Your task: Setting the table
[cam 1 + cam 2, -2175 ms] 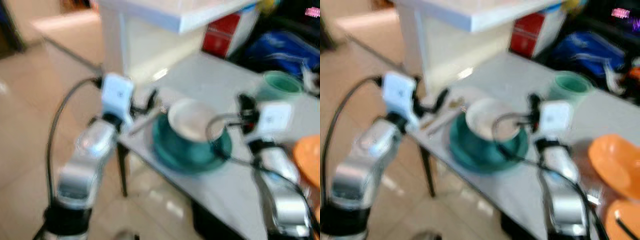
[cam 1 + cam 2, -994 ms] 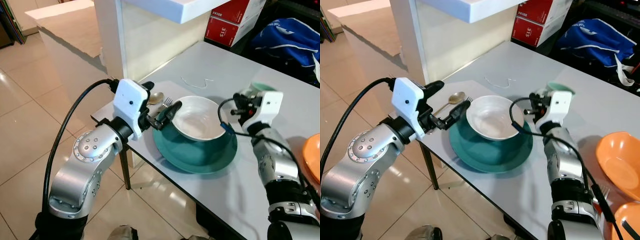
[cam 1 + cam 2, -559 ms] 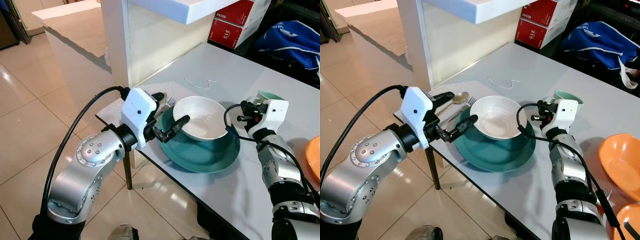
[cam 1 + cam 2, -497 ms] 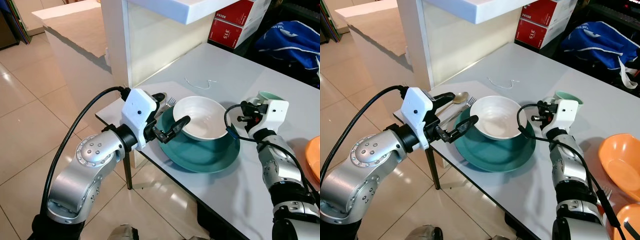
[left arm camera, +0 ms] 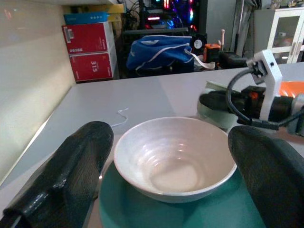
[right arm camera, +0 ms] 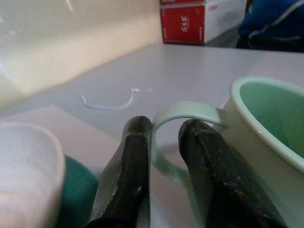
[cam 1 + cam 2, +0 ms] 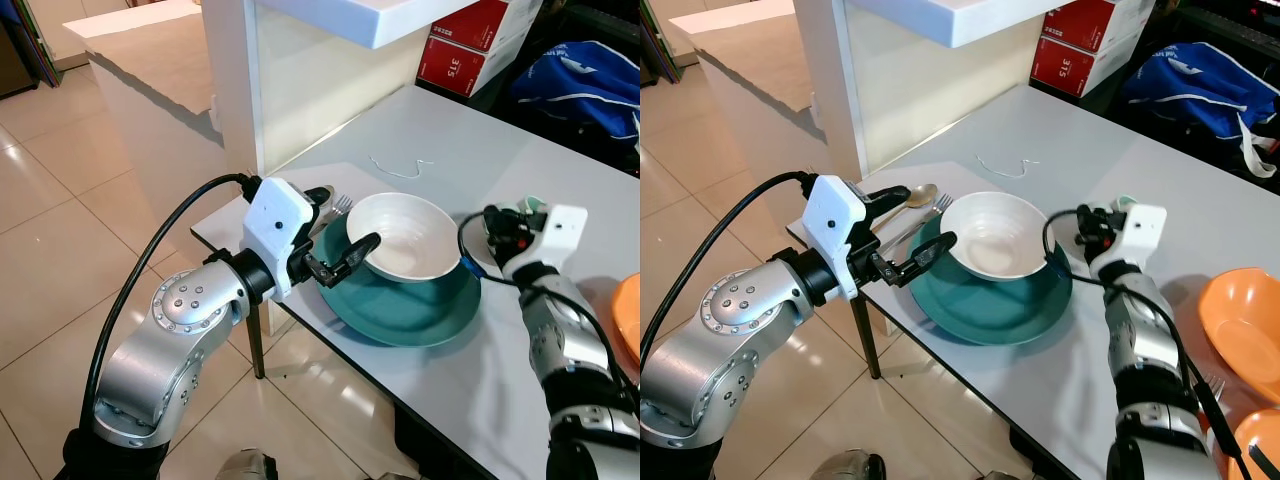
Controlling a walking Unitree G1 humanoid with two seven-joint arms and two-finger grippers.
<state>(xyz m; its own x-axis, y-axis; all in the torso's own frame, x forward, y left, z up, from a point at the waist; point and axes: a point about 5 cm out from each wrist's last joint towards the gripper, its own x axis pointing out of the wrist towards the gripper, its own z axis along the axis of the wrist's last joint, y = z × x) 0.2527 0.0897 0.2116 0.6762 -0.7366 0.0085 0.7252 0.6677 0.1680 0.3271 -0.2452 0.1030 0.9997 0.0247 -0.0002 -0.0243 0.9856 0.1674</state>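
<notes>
A white bowl (image 7: 403, 236) sits in a teal plate (image 7: 400, 305) near the grey table's front left corner. A fork (image 7: 340, 204) and a spoon (image 7: 920, 193) lie just left of the plate. My left gripper (image 7: 345, 217) is open at the plate's left side, one finger over the cutlery and the other by the bowl's rim. The bowl stands between its fingers (image 5: 71, 166) in the left wrist view. My right gripper (image 6: 164, 126) is shut on the handle of a mint green mug (image 6: 266, 118) to the right of the plate. My right wrist largely hides the mug (image 7: 532, 203).
Orange bowls (image 7: 1243, 318) sit at the table's right edge. A white string (image 7: 1002, 165) lies behind the plate. A white counter (image 7: 940, 20) stands to the left, with red boxes (image 7: 1080, 45) and a blue bag (image 7: 1200, 85) behind the table. The table edge (image 7: 830, 240) drops to tiled floor.
My right gripper has moved down and closed by the mug, whose rim is now mostly hidden. The left arm, bowl and plate have not moved over the last half second.
</notes>
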